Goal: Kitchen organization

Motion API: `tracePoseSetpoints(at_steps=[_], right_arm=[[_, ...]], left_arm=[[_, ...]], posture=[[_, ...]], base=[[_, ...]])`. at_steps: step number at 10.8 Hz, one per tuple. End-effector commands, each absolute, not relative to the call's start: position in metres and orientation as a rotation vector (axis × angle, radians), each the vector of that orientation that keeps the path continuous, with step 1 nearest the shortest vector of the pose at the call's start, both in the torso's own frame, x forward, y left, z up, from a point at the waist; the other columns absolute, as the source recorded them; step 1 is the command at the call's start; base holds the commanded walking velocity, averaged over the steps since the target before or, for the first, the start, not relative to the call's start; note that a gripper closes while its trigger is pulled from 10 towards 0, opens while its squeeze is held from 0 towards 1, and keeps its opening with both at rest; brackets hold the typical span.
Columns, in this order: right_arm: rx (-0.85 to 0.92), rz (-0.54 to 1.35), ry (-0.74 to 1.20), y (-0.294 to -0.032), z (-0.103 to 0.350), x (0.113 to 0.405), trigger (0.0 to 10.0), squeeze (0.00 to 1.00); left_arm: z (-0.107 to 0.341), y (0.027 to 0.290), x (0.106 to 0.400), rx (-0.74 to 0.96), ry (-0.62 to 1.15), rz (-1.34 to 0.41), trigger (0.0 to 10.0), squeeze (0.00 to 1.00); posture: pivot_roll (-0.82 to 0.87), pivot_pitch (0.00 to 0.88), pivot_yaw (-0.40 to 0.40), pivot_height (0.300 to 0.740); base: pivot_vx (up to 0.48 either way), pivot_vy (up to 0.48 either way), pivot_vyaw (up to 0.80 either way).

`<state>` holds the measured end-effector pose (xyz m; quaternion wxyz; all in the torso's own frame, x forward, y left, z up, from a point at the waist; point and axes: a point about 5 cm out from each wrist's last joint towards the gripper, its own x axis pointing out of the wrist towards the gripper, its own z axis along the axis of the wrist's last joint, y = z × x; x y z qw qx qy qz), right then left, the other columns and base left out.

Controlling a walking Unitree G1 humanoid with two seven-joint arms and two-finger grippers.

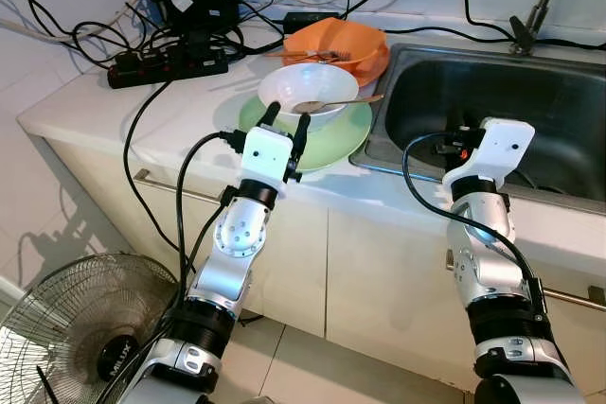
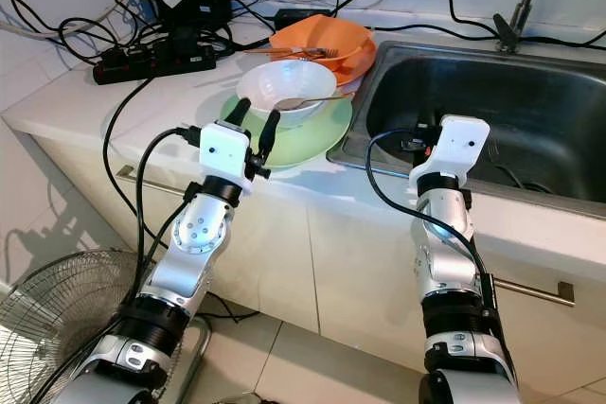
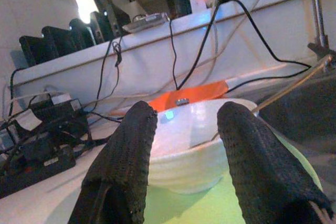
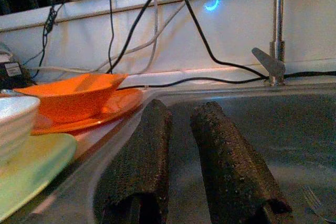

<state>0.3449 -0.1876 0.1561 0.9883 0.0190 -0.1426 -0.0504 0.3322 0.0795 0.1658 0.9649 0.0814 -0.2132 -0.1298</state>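
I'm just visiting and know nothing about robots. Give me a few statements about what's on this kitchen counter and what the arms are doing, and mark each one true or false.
1. The white bowl sits on the green plate. True.
2. The left gripper is clamped around a cup. False: its fingers are open, either side of the near rim of the white bowl, gripping nothing.
3. A spoon rests in the white bowl, its handle pointing toward the sink. True.
4. The orange bowl lies inside the sink. False: it stands on the counter, on an orange plate beside the sink.
5. The right gripper holds a fork. False: it is at the sink's near edge, fingers slightly apart, holding nothing.
6. A power strip lies on the counter. True.
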Motion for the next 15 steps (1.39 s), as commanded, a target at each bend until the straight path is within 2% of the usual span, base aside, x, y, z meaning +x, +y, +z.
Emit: tracePoseSetpoints(at_steps=[1, 5, 10, 12, 13, 15], right_arm=[[0.027, -0.1, -0.309, -0.187, 0.163, 0.348, 10.0, 0.0], [0.007, -0.133, -0.314, -0.198, 0.171, 0.352, 10.0, 0.0], [-0.075, -0.214, -0.226, -0.23, 0.201, 0.373, 10.0, 0.0], [-0.037, -0.271, -0.069, -0.239, 0.202, 0.387, 10.0, 0.0], [-0.021, -0.252, 0.07, -0.238, 0.195, 0.394, 10.0, 0.0], [-0.002, -0.219, 0.179, -0.233, 0.193, 0.401, 10.0, 0.0]], left_arm=[[0.167, 0.082, 0.334, 0.168, -0.439, -0.242, 10.0, 0.0], [0.169, 0.077, 0.335, 0.175, -0.453, -0.263, 10.0, 0.0], [0.168, 0.074, 0.334, 0.176, -0.451, -0.282, 10.0, 0.0], [0.169, 0.071, 0.335, 0.177, -0.448, -0.3, 10.0, 0.0], [0.169, 0.07, 0.335, 0.177, -0.446, -0.306, 10.0, 0.0], [0.171, 0.068, 0.335, 0.175, -0.45, -0.313, 10.0, 0.0]], posture=[[0.04, 0.0, 0.074, 0.74], [0.03, 0.0, 0.072, 0.74], [0.03, 0.0, 0.063, 0.74], [0.03, 0.0, 0.057, 0.74], [0.03, 0.0, 0.054, 0.74], [0.04, 0.0, 0.046, 0.74]], base=[[0.0, 0.0, 0.0], [0.0, 0.0, 0.0], [0.0, 0.0, 0.0], [0.0, 0.0, 0.0], [0.0, 0.0, 0.0], [0.0, 0.0, 0.0]])
